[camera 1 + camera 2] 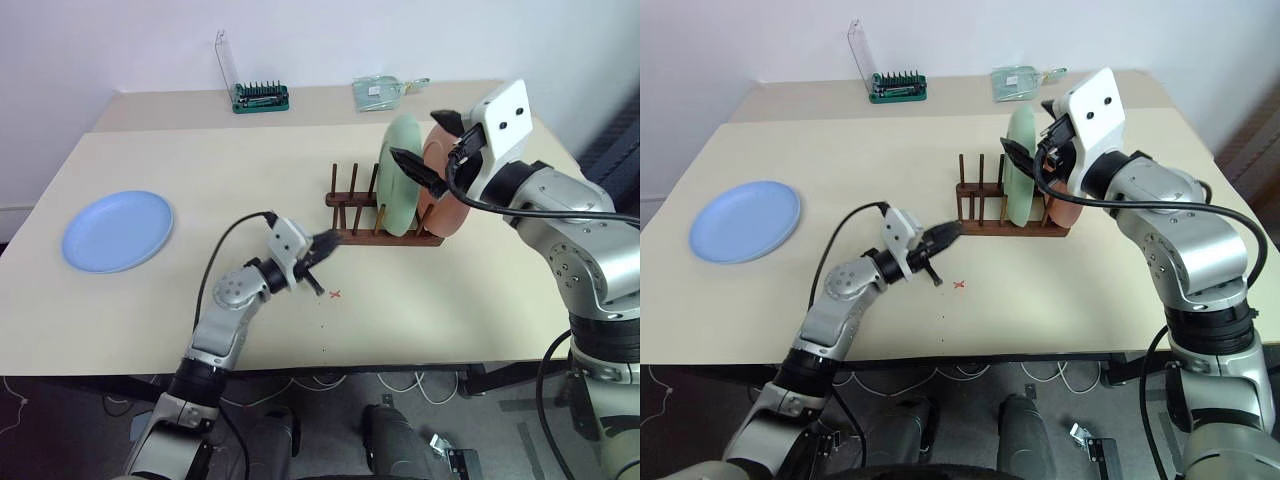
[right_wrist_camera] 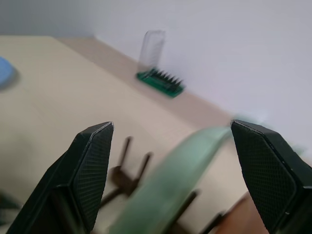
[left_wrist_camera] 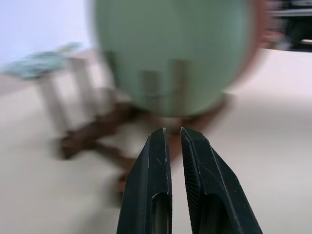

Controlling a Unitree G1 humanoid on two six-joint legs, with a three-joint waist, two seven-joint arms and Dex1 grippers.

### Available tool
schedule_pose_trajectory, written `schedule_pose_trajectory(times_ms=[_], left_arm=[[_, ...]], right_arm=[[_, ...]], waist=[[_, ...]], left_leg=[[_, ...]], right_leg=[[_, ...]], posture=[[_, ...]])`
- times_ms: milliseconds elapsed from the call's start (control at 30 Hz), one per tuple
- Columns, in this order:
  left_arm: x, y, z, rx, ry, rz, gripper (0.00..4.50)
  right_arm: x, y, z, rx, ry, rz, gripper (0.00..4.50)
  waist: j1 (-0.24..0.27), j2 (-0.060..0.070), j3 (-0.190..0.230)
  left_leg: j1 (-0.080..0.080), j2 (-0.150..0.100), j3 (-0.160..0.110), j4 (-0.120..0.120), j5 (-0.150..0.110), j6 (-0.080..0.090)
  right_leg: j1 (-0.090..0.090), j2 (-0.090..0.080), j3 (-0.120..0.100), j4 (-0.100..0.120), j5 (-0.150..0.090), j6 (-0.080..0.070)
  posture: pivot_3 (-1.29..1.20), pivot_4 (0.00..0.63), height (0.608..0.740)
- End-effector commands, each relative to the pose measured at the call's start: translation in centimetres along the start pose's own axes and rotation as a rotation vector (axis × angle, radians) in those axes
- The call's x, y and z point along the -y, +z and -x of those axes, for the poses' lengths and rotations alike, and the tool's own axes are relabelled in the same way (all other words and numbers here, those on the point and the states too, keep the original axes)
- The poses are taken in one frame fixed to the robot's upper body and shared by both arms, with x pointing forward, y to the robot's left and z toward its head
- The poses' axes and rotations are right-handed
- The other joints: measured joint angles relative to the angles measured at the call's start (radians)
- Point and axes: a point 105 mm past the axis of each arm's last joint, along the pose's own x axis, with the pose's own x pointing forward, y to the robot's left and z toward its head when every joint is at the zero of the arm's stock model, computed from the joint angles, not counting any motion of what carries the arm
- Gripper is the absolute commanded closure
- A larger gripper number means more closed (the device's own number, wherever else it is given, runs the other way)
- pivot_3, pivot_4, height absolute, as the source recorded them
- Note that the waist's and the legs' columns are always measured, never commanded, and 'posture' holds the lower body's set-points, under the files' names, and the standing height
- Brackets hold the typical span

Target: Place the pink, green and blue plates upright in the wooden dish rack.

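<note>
Risk noted: right fingers (image 1: 432, 152), spread beside racked green plate (image 1: 401, 176), could topple it; left fingers (image 1: 322, 247) were pressed together.

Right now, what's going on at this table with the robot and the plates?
The robot is loading plates into the wooden dish rack. The green plate and pink plate already stand upright in it. The right hand hovers open at the green plate's top edge. The left hand is shut, empty, near the rack's front. The blue plate lies flat on the table, far left.
</note>
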Motion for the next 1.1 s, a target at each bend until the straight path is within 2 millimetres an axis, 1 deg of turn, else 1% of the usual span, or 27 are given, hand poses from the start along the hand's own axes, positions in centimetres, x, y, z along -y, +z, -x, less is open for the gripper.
schedule_pose_trajectory(times_ms=[33, 100, 167, 200, 233, 267, 333, 400, 433, 467, 500, 567, 600, 667, 733, 767, 833, 900, 933, 1000, 1067, 1100], left_arm=[[0.1, 1.0, 0.2, 0.042, -0.009, -0.021, 4.09], [-0.4, 1.1, 0.5, 0.052, 0.017, -0.008, 4.09], [-2.8, 1.8, 1.1, 0.066, 0.138, -0.002, 3.56], [-3.7, 2.1, 1.4, 0.072, 0.186, -0.012, 3.38], [-5.2, 2.5, 1.9, 0.076, 0.259, -0.021, 2.89], [-7.6, 3.3, 3.0, 0.084, 0.383, -0.025, 2.45], [-12.4, 4.6, 6.2, 0.076, 0.644, -0.034, 1.4], [-15.1, 5.0, 8.7, 0.047, 0.815, -0.031, 0.39], [-16.4, 5.0, 10.3, 0.022, 0.91, -0.031, 0.02], [-17.3, 5.0, 11.4, 0.006, 0.971, -0.031, 0.02], [-18.9, 5.5, 14.6, -0.023, 1.128, -0.052, 0.02], [-20.6, 6.2, 19.5, -0.062, 1.343, -0.068, 0.02], [-20.9, 6.3, 21.2, -0.077, 1.412, -0.065, 0.02], [-20.8, 4.8, 24.3, -0.157, 1.539, 0.004, 0.02], [-20.5, 3.9, 25.5, -0.197, 1.586, 0.059, 0.02], [-20.2, 2.6, 26.5, -0.238, 1.605, 0.125, 0.02], [-19.5, 0.6, 28.0, -0.289, 1.64, 0.236, 0.02], [-18.6, -1.3, 28.9, -0.313, 1.671, 0.373, 0.02], [-18.4, -1.9, 29.0, -0.316, 1.68, 0.422, 0.02], [-18.0, -2.9, 28.0, -0.315, 1.615, 0.521, 0.02], [-17.8, -3.6, 27.1, -0.319, 1.565, 0.574, 0.02], [-17.8, -3.7, 26.9, -0.322, 1.557, 0.577, 0.26]], right_arm=[[-0.2, 1.2, -0.3, 0.041, 0.014, 0.09, 0.6], [-0.1, 1.5, -0.5, 0.06, 0.007, 0.103, 0.6], [-1.2, 2.5, -1.0, 0.101, 0.064, 0.153, 0.54], [-1.8, 2.8, -1.1, 0.112, 0.09, 0.173, 0.54], [-2.5, 3.0, -1.3, 0.114, 0.124, 0.204, 0.54], [-3.7, 2.7, -1.8, 0.095, 0.169, 0.27, 0.54], [-5.9, 1.9, -2.7, 0.061, 0.252, 0.375, 0.54], [-7.1, 1.3, -3.3, 0.052, 0.291, 0.425, 0.54], [-7.9, 1.1, -3.6, 0.056, 0.309, 0.44, 0.54], [-8.3, 1.0, -3.8, 0.061, 0.32, 0.45, 0.54], [-9.4, 0.8, -4.1, 0.072, 0.349, 0.451, 0.54], [-10.7, 0.6, -4.5, 0.087, 0.385, 0.434, 0.54], [-11.0, 0.5, -4.6, 0.093, 0.395, 0.424, 0.54], [-11.1, 0.2, -4.7, 0.09, 0.403, 0.416, 0.54], [-11.1, 0.0, -4.8, 0.09, 0.405, 0.416, 0.54], [-11.0, -0.1, -4.9, 0.09, 0.404, 0.414, 0.54], [-11.0, -0.2, -5.0, 0.089, 0.403, 0.41, 0.54], [-10.9, -0.4, -5.1, 0.084, 0.4, 0.406, 0.54], [-10.9, -0.5, -5.1, 0.082, 0.398, 0.406, 0.54], [-10.9, -0.6, -5.1, 0.08, 0.397, 0.405, 0.54], [-10.9, -0.6, -5.1, 0.079, 0.395, 0.402, 0.54], [-10.9, -0.6, -5.0, 0.077, 0.393, 0.399, 0.54]], waist=[[0.001, 0.0, 0.0], [0.002, 0.0, 0.0], [0.001, 0.0, 0.0], [-0.002, 0.0, 0.0], [-0.003, 0.0, 0.0], [-0.004, 0.0, 0.0], [-0.006, -0.001, 0.001], [-0.007, -0.002, 0.001], [-0.006, -0.001, 0.001], [-0.005, -0.002, 0.001], [-0.003, -0.003, 0.001], [-0.003, -0.006, 0.002], [-0.005, -0.007, 0.002], [-0.003, -0.007, 0.003], [0.004, -0.008, 0.002], [0.007, -0.009, 0.002], [0.007, -0.01, 0.001], [0.004, -0.012, 0.001], [0.003, -0.012, 0.001], [0.001, -0.013, 0.001], [0.0, -0.013, 0.001], [0.0, -0.013, 0.001]], left_leg=[[0.0, 0.0, 0.0, 0.0, 0.0, 0.0], [0.0, 0.0, 0.0, 0.0, 0.0, 0.0], [0.0, 0.0, 0.0, 0.0, 0.0, 0.0], [0.0, 0.0, 0.0, 0.0, 0.0, 0.0], [-0.001, 0.0, 0.0, 0.0, 0.0, 0.0], [0.0, 0.0, 0.0, 0.0, 0.0, 0.0], [0.0, 0.001, 0.0, 0.0, 0.0, 0.0], [0.0, 0.001, -0.001, 0.0, 0.0, 0.0], [0.0, 0.001, -0.001, 0.0, 0.0, 0.0], [0.0, 0.001, -0.001, 0.0, 0.0, 0.0], [0.0, 0.0, -0.001, 0.0, 0.0, 0.0], [-0.001, 0.0, -0.001, 0.0, 0.0, -0.001], [-0.001, 0.0, -0.002, -0.001, 0.001, -0.001], [-0.001, 0.0, -0.002, -0.001, 0.001, -0.002], [-0.001, 0.0, -0.002, -0.001, 0.001, -0.002], [-0.001, 0.0, -0.002, -0.001, 0.001, -0.002], [-0.001, 0.0, -0.003, 0.0, 0.001, -0.003], [-0.001, 0.0, -0.003, 0.0, 0.002, -0.004], [-0.001, 0.0, -0.003, -0.001, 0.002, -0.004], [-0.001, 0.0, -0.003, -0.001, 0.002, -0.004], [-0.001, 0.0, -0.003, -0.001, 0.002, -0.004], [-0.001, 0.0, -0.003, -0.001, 0.002, -0.004]], right_leg=[[0.0, 0.0, 0.0, 0.0, 0.0, 0.0], [0.0, 0.0, 0.0, 0.0, 0.0, 0.0], [0.0, 0.0, 0.0, 0.0, 0.0, 0.0], [-0.001, 0.0, 0.0, 0.0, 0.0, 0.0], [-0.001, 0.0, 0.0, 0.0, 0.0, 0.0], [-0.001, 0.0, 0.0, 0.001, 0.0, 0.0], [-0.002, 0.001, 0.0, 0.001, 0.0, 0.0], [-0.002, 0.001, 0.0, 0.002, 0.0, 0.0], [-0.002, 0.001, 0.0, 0.002, 0.0, 0.0], [-0.002, 0.001, 0.0, 0.001, 0.0, 0.0], [-0.002, 0.001, 0.0, 0.001, 0.0, 0.0], [-0.002, 0.001, 0.0, 0.001, 0.0, 0.0], [-0.003, 0.001, 0.0, 0.002, 0.0, 0.0], [-0.004, 0.001, 0.0, 0.002, 0.0, 0.0], [-0.003, 0.001, 0.0, 0.002, 0.0, 0.0], [-0.003, 0.001, 0.0, 0.002, 0.0, 0.0], [-0.002, 0.001, -0.001, 0.002, 0.0, 0.0], [-0.002, 0.001, -0.001, 0.002, 0.001, -0.001], [-0.002, 0.001, -0.001, 0.002, 0.001, -0.001], [-0.003, 0.001, -0.001, 0.002, 0.001, -0.001], [-0.003, 0.001, -0.001, 0.003, 0.001, -0.001], [-0.003, 0.001, -0.001, 0.003, 0.001, -0.001]], posture=[[0.0, 0.15, 0.74], [0.0, 0.15, 0.74], [0.0, 0.15, 0.74], [0.0, 0.15, 0.74], [0.0, 0.15, 0.74], [0.0, 0.15, 0.74], [0.0, 0.15, 0.74], [0.0, 0.15, 0.74], [0.0, 0.15, 0.74], [0.0, 0.15, 0.74], [0.0, 0.15, 0.74], [0.0, 0.15, 0.74], [0.0, 0.15, 0.74], [0.0, 0.15, 0.74], [0.0, 0.15, 0.74], [0.0, 0.15, 0.74], [0.0, 0.15, 0.74], [0.0, 0.15, 0.74], [0.0, 0.15, 0.74], [0.0, 0.15, 0.74], [0.0, 0.15, 0.74], [0.0, 0.15, 0.74]])
